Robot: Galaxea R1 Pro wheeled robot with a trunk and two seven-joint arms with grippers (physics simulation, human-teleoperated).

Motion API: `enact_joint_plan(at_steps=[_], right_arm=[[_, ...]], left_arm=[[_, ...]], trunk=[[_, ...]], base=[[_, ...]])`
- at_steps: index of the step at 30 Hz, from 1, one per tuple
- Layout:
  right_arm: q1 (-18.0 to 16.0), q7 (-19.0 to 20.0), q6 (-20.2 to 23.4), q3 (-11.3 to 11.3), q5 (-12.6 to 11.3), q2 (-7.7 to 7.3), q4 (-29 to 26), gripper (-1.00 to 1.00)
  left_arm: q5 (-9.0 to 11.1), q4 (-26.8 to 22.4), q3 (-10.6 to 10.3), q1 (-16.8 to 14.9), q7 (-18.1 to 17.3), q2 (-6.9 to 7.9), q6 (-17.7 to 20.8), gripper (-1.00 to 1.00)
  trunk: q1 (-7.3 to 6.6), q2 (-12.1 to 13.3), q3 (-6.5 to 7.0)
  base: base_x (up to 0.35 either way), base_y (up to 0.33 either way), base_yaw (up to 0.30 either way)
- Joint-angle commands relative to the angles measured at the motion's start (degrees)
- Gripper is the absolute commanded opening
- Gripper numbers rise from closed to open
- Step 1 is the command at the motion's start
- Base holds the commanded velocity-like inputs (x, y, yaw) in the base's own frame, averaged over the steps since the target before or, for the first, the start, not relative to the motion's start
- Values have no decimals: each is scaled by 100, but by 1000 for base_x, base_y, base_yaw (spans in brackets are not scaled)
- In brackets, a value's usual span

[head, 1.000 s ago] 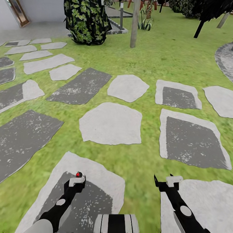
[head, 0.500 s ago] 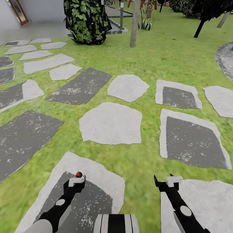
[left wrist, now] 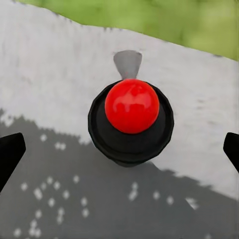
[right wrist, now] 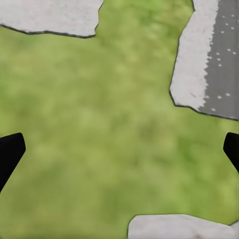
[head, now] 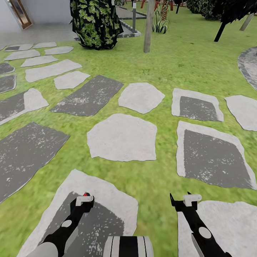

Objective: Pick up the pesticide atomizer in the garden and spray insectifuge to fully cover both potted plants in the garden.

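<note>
Site: a garden lawn (head: 185, 67) crossed by pale and dark grey stepping stones (head: 123, 136), with a large leafy shrub (head: 95, 22), a grey post (head: 149, 26) and dark trees at the far side; the curved edge of a stone patio (head: 248, 66) shows at the right margin.

The pesticide atomizer is visible from this position, the 2 potted plants are not; the robot is judged to be lining up its left end effector over the atomizer (grasp phase).

Left end effector (head: 84, 200): fingers (left wrist: 10, 154) spread wide at the edges of the left wrist view, nothing between them. Below it the black atomizer with a red ball (left wrist: 132, 106) top stands on a stone.

Right end effector (head: 185, 201): fingers (right wrist: 10, 152) likewise apart and empty, over grass between stones.

Recommendation: stay here and grasp the black, red-topped atomizer below the left end effector.
</note>
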Motion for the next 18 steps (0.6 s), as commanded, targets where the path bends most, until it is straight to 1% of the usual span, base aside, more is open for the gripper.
enact_joint_plan(at_steps=[1, 8, 18], right_arm=[[-2, 0, -15, -1, 30, -1, 3, 100], [-2, 2, -16, -1, 32, -4, 6, 100], [-2, -1, -15, -1, 32, -3, 6, 100]], left_arm=[[-59, 5, 43, -3, -6, -4, -23, 100], [-63, 6, 43, -3, -6, -4, -23, 100], [-59, 24, 43, -3, -6, 14, -23, 100]], trunk=[[-1, -1, -3], [-1, -1, -3], [-1, -1, -3]], base=[[2, 0, 0], [67, -36, 0], [8, -4, 0]])
